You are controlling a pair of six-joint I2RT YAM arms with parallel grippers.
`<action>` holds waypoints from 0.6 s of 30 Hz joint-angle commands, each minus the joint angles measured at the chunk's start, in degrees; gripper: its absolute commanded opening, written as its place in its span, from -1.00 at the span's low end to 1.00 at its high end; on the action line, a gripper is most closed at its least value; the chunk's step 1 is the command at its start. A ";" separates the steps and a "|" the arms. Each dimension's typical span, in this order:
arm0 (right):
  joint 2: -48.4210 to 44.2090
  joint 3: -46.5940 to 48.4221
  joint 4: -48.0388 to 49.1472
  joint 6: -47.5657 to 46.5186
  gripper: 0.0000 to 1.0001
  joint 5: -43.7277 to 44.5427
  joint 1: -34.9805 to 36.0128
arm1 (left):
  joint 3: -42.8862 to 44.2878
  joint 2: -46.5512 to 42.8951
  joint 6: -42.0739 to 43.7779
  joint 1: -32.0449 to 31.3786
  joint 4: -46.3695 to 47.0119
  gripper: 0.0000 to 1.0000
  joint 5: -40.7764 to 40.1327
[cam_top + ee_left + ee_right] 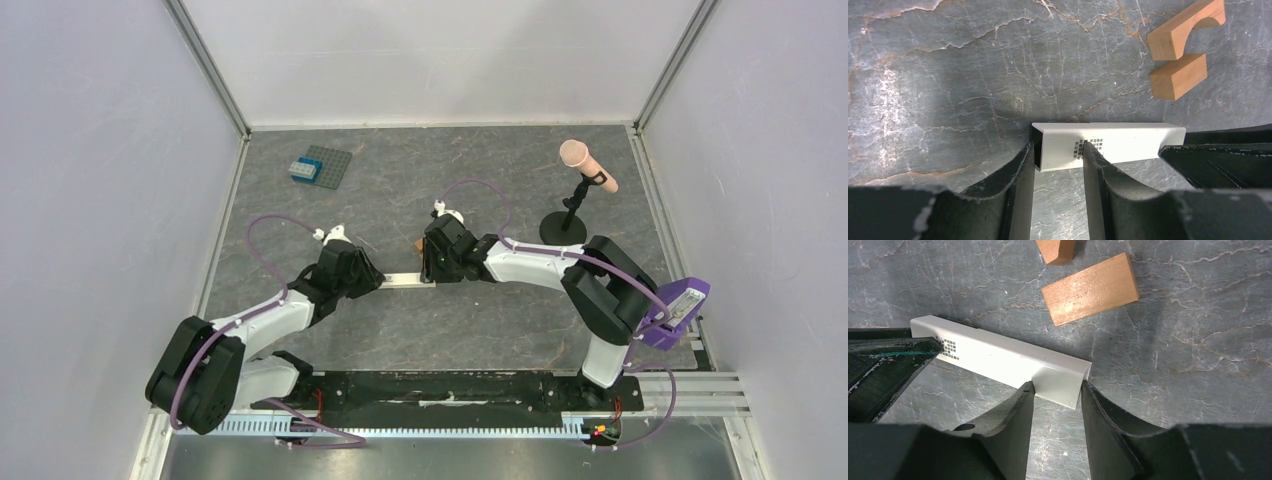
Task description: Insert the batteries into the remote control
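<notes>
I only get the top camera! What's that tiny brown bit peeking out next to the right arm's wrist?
Observer: The left wrist camera shows that it's wood: an arched block and a plain block lying on the table, apart from the remote control.
Operator: Does the remote have any writing on it?
Observer: Yes, there's a small patch of black print on its upward face, near one end.
Operator: What's going on at that end?
Observer: The left end effector straddles it. One finger sits beside the tip and the other is in front of the print.
</notes>
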 commanded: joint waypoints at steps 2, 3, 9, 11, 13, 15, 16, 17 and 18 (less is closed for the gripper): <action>3.48 -1.73 1.34 2.46 -0.16 -4.27 2.74 | -2.51 2.39 -3.45 -1.28 11.51 -0.69 12.26; 4.05 -1.34 1.12 2.56 -0.16 -4.18 3.05 | -2.88 2.79 -3.77 -1.29 12.80 -0.72 12.86; 6.09 1.42 -1.08 2.99 -0.07 -2.85 4.17 | -3.11 4.22 -4.08 -1.20 13.53 -0.79 13.00; 4.77 0.65 -1.29 2.85 0.03 0.27 4.23 | -1.70 3.51 -2.86 -1.04 9.63 -0.78 11.26; 2.95 -0.19 -1.77 2.19 0.14 1.89 3.82 | 0.61 2.69 -0.96 -0.66 5.18 -0.72 8.87; 1.12 -0.50 -2.48 0.43 0.23 3.71 3.29 | 3.15 1.81 1.59 -0.28 1.61 -0.59 7.00; 0.18 -0.43 -3.49 -0.33 0.27 4.87 3.24 | 4.63 1.41 3.14 -0.16 0.22 -0.50 6.31; -0.74 -0.69 -3.80 -0.86 0.28 5.40 2.92 | 6.04 1.27 4.68 -0.18 -0.62 -0.41 5.98; -1.72 -1.16 -3.88 -1.36 0.31 5.64 2.68 | 7.34 1.31 6.55 -0.05 -2.91 -0.30 5.91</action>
